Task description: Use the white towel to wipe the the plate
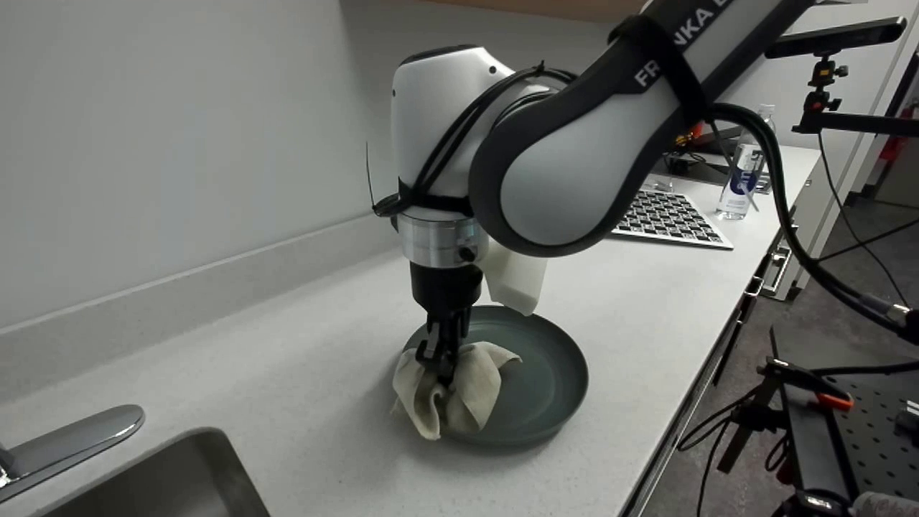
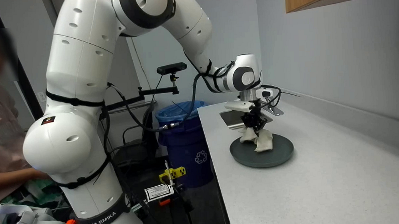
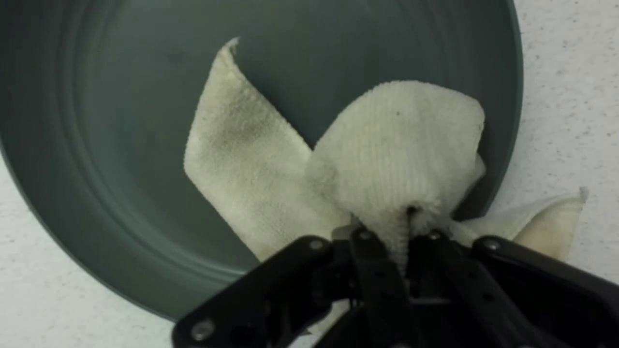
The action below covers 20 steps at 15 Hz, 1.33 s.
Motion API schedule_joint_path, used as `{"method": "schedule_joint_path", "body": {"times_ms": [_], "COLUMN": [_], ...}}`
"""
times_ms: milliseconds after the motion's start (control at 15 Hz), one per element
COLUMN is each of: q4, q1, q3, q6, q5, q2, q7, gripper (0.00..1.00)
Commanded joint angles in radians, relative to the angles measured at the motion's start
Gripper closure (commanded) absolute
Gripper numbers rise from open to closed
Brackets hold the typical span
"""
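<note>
White towel (image 1: 479, 384): bunched on the left part of the dark green plate (image 1: 549, 380) in an exterior view; in the wrist view, a corner reaches past the right rim.
Tool (image 3: 400, 241): narrow, pointing down, holding a gathered fold of the towel.
Plate: flat on the speckled white surface (image 1: 323, 380).
Sink (image 1: 197, 467): near left in an exterior view, beside the faucet (image 1: 79, 445).
Patterned board (image 1: 668, 219): far right, lying flat.
Plastic bottle (image 1: 743, 179): upright, far right, just beside the board.
</note>
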Motion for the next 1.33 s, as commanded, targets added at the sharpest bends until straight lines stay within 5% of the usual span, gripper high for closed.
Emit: {"method": "schedule_joint_path", "body": {"times_ms": [0,800,1267], "q4": [0.010,-0.187,-0.209], "q1": [-0.021,-0.048,-0.034], "q3": [0.034,-0.015,-0.083], "q6": [0.011,-0.037,-0.054], "q5": [0.082,0.107,0.007], "q2": [-0.002,-0.125,-0.142], "q7": [-0.082,-0.074,-0.017], "gripper": [0.97,0.97,0.97]}}
